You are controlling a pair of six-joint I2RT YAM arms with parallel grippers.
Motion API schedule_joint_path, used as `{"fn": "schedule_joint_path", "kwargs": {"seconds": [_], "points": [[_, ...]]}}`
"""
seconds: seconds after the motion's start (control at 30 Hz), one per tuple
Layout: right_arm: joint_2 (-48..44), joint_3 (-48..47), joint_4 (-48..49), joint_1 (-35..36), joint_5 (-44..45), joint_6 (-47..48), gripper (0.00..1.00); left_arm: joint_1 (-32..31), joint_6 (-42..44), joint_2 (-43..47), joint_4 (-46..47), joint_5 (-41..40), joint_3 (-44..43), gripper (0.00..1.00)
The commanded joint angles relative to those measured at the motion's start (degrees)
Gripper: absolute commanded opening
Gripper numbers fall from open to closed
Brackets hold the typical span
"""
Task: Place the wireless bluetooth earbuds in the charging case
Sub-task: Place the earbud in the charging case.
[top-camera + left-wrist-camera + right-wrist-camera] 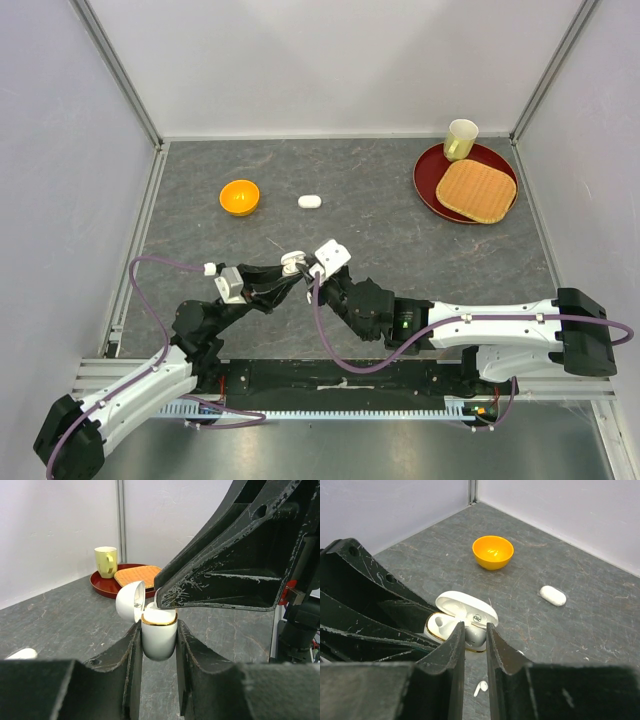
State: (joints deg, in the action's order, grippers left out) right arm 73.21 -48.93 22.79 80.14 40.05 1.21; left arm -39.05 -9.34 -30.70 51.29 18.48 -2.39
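The open white charging case (pixel 159 640) with its gold rim is gripped by its body in my left gripper (pixel 159 630), held above the table with the lid (pixel 131 601) tipped back. From above, my right gripper (pixel 475 627) is shut on a white earbud (pixel 476 636), holding it at the right socket of the case (pixel 440 625). The left socket shows white inside. Another earbud (pixel 480 687) lies on the table below. In the top view both grippers meet over the case (pixel 293 262) at the near middle.
A second, closed white case (pixel 309 201) lies mid-table, with an orange bowl (pixel 240 196) to its left. At the back right stands a red plate (pixel 428 190) carrying a woven mat (pixel 476 189) and a yellow cup (pixel 460 139). Walls enclose three sides.
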Motion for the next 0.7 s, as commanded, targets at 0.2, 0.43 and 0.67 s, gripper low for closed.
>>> {"fn": "schedule_joint_path", "kwargs": {"seconds": [0.2,0.43,0.67], "points": [[0.61,-4.33,-7.83,0.72,0.54,-7.18,0.21,0.02,0.03,0.99,4.87,-3.28,2.31,0.02],[-1.48,-9.26,-12.33,0.72,1.43,-11.93,0.58,0.02,0.11,0.46,4.52,-3.01,2.31,0.02],[-10.01,-7.06,-8.11,0.2,5.2,-15.36,0.87,0.02,0.55,1.78,4.0,-4.07,3.36,0.02]]}}
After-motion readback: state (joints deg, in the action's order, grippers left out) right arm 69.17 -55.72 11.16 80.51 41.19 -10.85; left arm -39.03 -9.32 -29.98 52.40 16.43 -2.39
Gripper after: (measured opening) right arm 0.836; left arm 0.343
